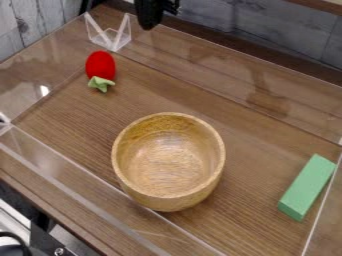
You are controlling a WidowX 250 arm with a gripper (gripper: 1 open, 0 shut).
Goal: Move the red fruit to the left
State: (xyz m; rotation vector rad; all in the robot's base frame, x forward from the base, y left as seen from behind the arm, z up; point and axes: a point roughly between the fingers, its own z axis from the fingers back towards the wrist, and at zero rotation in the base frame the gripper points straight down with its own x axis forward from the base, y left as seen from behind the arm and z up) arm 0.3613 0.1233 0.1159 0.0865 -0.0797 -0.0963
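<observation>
At the top edge of the frame, left of centre, the gripper (pixel 156 12) hung as a dark shape, mostly cropped; its jaws appeared pressed together with nothing between them, though the view there was poor. It sat above the table (pixel 201 80), apart from everything on it. Down and to its left, the red fruit (pixel 100 67) lay on the wood in the upper left, green stem pointing toward the camera, untouched. Being free of any grip, it probably awaited pickup. The wooden bowl (pixel 168 160) stood at lower centre, the green block (pixel 307 187) at the right edge. No labels or writing could be read.
</observation>
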